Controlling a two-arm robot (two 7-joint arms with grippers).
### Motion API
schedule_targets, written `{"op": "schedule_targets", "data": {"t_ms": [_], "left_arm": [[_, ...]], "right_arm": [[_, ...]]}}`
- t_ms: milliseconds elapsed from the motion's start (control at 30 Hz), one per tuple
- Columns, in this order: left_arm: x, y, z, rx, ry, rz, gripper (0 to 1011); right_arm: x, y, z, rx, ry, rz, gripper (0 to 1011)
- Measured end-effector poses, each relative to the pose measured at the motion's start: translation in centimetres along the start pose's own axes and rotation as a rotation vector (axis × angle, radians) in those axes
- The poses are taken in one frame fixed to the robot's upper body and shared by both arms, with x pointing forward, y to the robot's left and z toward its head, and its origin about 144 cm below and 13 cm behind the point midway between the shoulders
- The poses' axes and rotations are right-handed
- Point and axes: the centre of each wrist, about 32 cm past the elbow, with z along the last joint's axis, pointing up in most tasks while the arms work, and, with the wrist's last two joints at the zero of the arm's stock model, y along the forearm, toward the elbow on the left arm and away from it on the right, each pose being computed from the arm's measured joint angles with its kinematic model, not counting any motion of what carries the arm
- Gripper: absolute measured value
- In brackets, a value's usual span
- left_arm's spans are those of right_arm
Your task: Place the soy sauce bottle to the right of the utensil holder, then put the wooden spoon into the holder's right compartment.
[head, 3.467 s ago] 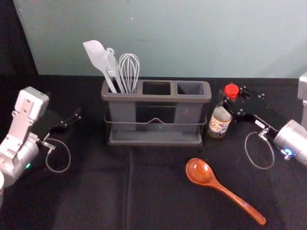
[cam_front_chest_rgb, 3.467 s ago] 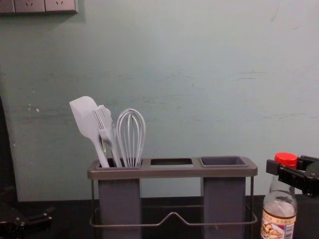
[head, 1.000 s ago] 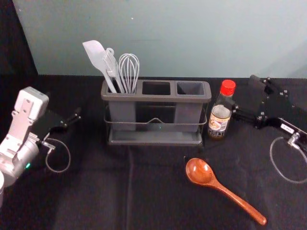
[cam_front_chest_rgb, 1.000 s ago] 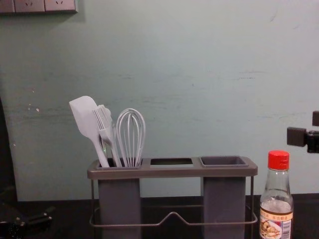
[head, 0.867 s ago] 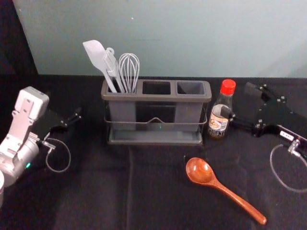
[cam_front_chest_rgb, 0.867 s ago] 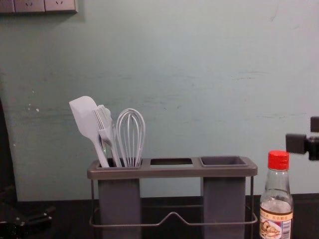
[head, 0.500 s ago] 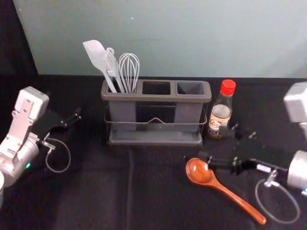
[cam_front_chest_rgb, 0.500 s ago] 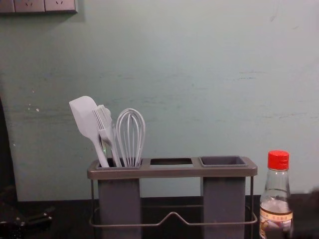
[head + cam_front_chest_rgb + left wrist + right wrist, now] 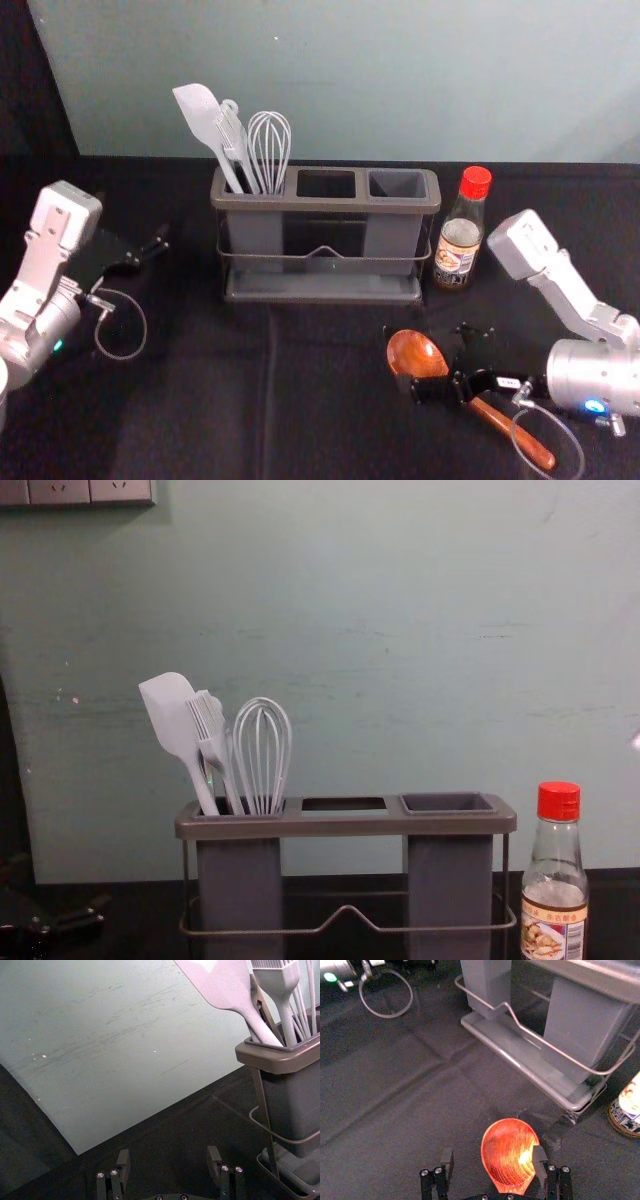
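Over glossy, round-bowled wooden spoon [image 9: 415,352] — right pincer [image 9: 432,357] spread wide, empty; left pincer [image 9: 138,222] likewise, left of wire-railed holder [image 9: 325,204].

holder [image 9: 323,204] near the table's [image 9: 190,420] back edge; spatula [image 9: 200,110], brush [image 9: 233,138], whisk [image 9: 268,150] in its left compartment [image 9: 256,232]; bottle [image 9: 459,236] just right; spoon [image 9: 411,353] in front.

Has the right gripper [image 9: 436,357] over the wooden spoon [image 9: 412,350] at lower right, the left gripper [image 9: 150,243] parked at left. Includes the soy sauce bottle [image 9: 459,240] upright beside the utensil holder [image 9: 300,203], right of centre.
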Motion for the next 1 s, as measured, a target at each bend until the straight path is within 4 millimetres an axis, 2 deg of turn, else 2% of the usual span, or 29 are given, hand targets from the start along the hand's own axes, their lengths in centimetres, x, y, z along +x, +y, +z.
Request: {"op": "schedule_targets", "data": {"t_ms": [333, 1000], "left_arm": [[0.0, 0.0, 0.0, 0.000, 0.000, 0.000, 1005], [0.0, 0.0, 0.0, 0.000, 0.000, 0.000, 1005]], "right_arm": [[0.3, 1.5, 0.7, -0.061, -0.054, -0.010, 1004], [0.9, 2.8, 1.0, -0.083, -0.078, -0.049, 1004]]}}
